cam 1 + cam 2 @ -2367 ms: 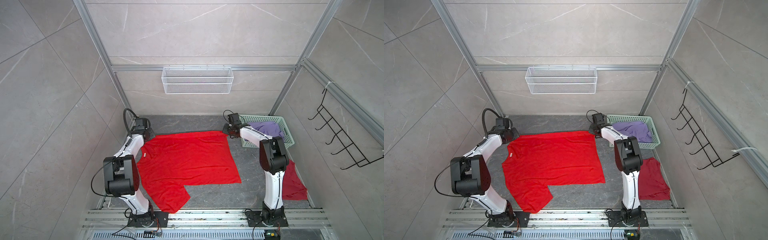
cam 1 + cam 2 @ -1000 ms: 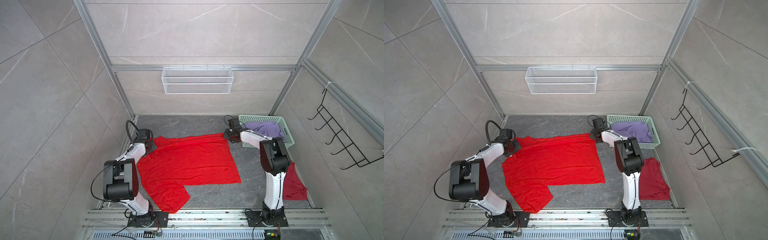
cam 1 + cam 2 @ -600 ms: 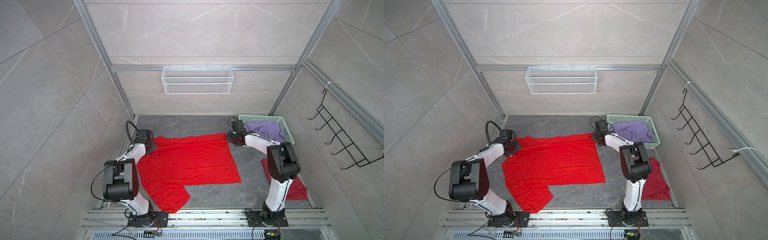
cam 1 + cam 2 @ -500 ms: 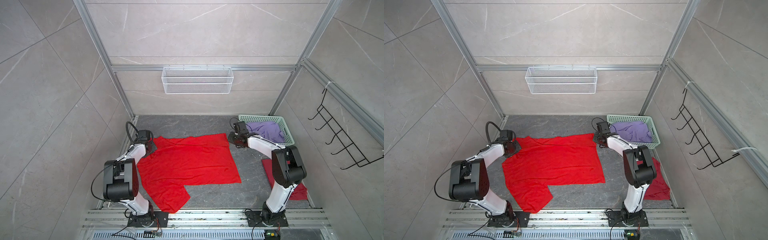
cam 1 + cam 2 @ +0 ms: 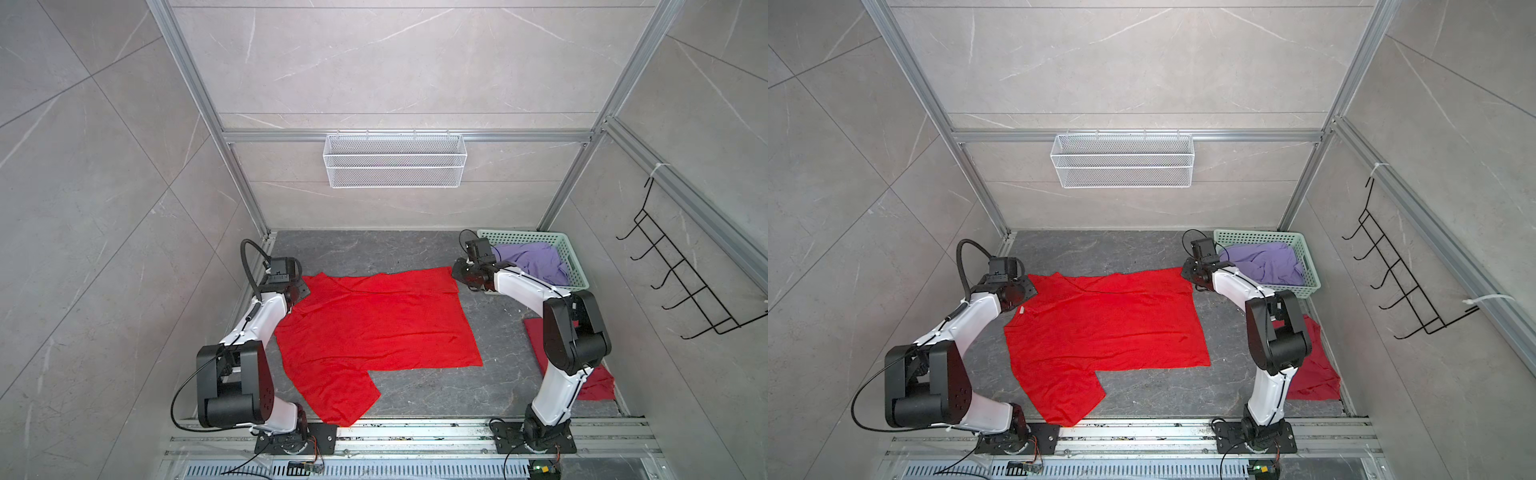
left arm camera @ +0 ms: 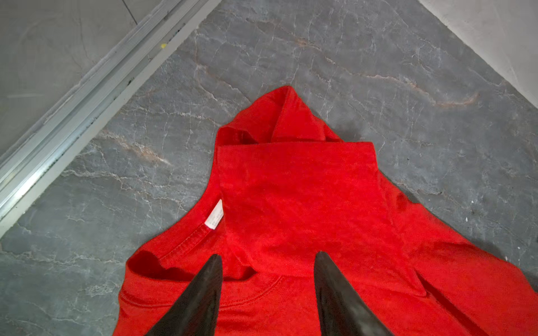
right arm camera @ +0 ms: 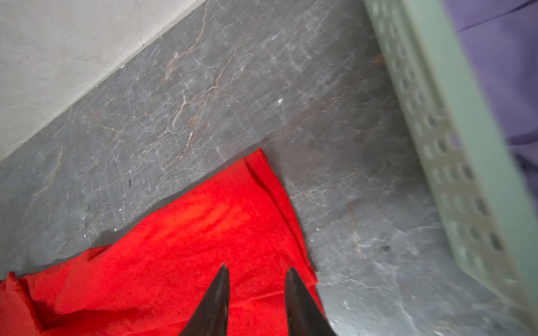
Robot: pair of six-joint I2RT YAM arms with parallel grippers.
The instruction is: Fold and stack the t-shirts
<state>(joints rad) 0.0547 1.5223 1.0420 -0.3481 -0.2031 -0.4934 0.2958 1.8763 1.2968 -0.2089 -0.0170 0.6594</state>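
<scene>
A bright red t-shirt (image 5: 374, 320) (image 5: 1104, 324) lies spread flat on the grey floor in both top views, one sleeve toward the front. Its white neck label (image 6: 214, 216) shows by the collar. My left gripper (image 5: 301, 286) (image 6: 268, 254) hovers over the far left shoulder, open, with the cloth lying loose beneath the jaws. My right gripper (image 5: 457, 272) (image 7: 257, 267) is open over the far right corner. A darker red t-shirt (image 5: 594, 382) lies behind the right arm. A lavender t-shirt (image 5: 532, 262) is heaped in the basket.
The mint-green basket (image 5: 569, 257) stands at the far right, close to my right gripper. A white wire basket (image 5: 395, 160) hangs on the back wall and a black hook rack (image 5: 681, 286) on the right wall. An aluminium rail (image 5: 415, 432) runs along the front.
Both grippers brought the shirt's far edge down and toward the front, then opened and let go of its corners. The right arm's elbow swung out to the right.
</scene>
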